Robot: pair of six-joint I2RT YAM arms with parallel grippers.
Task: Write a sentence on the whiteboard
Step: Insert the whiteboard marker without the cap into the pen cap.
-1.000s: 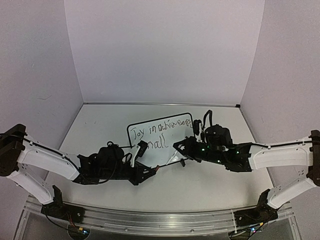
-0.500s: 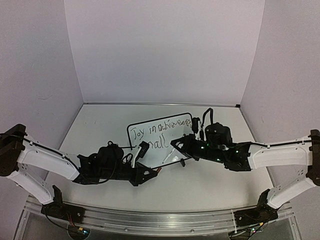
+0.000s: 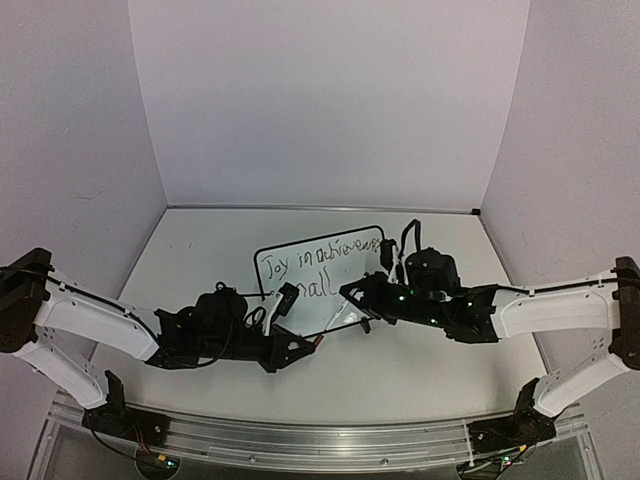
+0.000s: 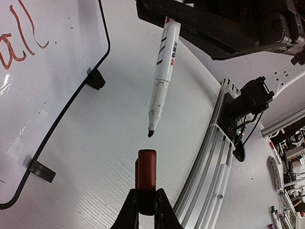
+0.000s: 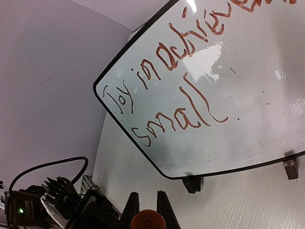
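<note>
Top external view: the whiteboard (image 3: 318, 275) lies on the white table (image 3: 200, 250), turned a little askew, with one arm reaching in toward its near edge from each side.
Board: glossy white with a thin black rounded frame; two black clip feet (image 4: 96, 78) stick out along its near edge.
Writing: red handwriting (image 5: 183, 114) runs across the whiteboard in two lines, the upper starting "Joy in achie…", the lower reading "small"; the end of the upper line is cut off in the right wrist view.
Left arm: the left gripper (image 3: 303, 347) sits on the table side of the whiteboard's near edge, its fingers pinched narrow on a red cap (image 4: 146, 171) that stands up out of the fingertips.
Right arm: the right gripper (image 3: 356, 297) hangs over the whiteboard's near right part, clamped tight on a marker (image 4: 162, 71).
Pen: white barrel with black and red print, dark tip pointing away from the whiteboard, over bare table just beside the footed edge; the right wrist view shows only its round orange-red rear end between the fingers.
Tip and cap: lined up and close, with a small gap between them, not touching.
Rail: an aluminium rail (image 4: 209, 157) runs beyond the marker, on the side away from the whiteboard.
</note>
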